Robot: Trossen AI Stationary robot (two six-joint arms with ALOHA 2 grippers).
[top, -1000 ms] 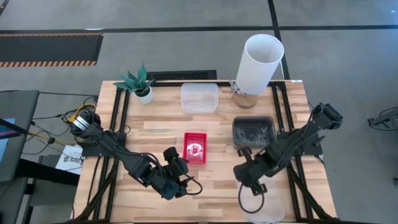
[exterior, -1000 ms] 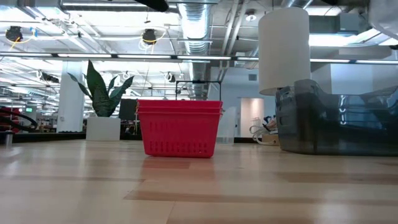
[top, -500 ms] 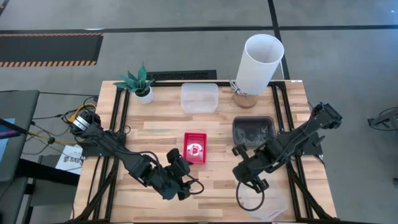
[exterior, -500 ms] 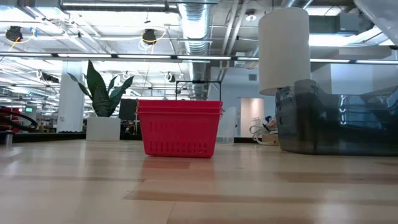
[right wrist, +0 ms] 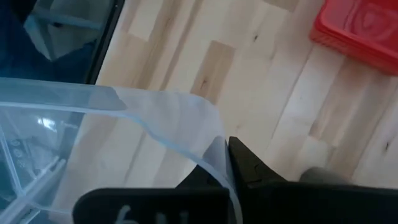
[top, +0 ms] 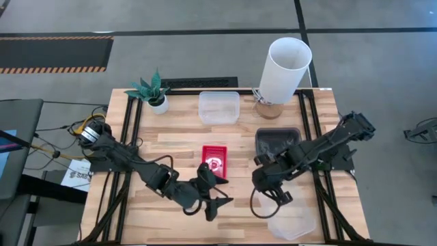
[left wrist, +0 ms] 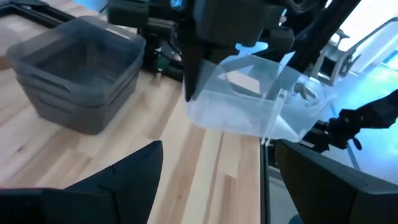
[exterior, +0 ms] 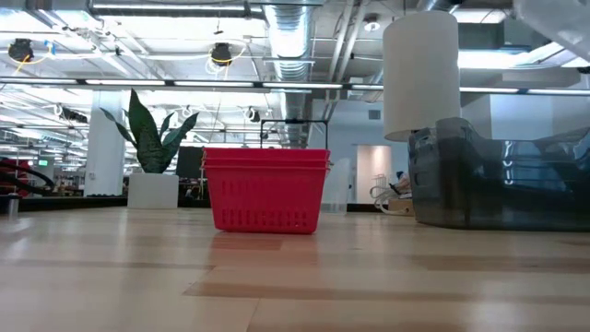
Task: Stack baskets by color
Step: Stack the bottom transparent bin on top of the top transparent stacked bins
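Observation:
A clear basket (top: 290,220) hangs over the table's near right part, with my right gripper (top: 268,196) shut on it. My left gripper (top: 218,208) stands open over the near middle of the table, nothing between its fingers; in its wrist view it faces the held clear basket (left wrist: 255,102). A stack of red baskets (top: 214,162) rests on the table's middle. A stack of dark grey baskets (top: 278,145) sits to its right. More clear baskets (top: 218,107) sit at the far middle. My right gripper pinches the clear basket's rim (right wrist: 208,146) at one edge, the thin wall passing between the two fingers (right wrist: 252,169). The fingers come from above, slanting down. The basket hangs tilted below them, lifted clear of the table.
A tall white cylinder (top: 283,68) stands at the far right on a round wooden base. A small potted plant (top: 151,92) stands at the far left. Bare wood lies along the near edge and at the left.
My left gripper has gone toward the table's right edge and up, tipping from pointing down to nearly level, and has stayed open. My right gripper has carried the clear basket a little up and toward the table's middle; the basket stays clear of the wood.

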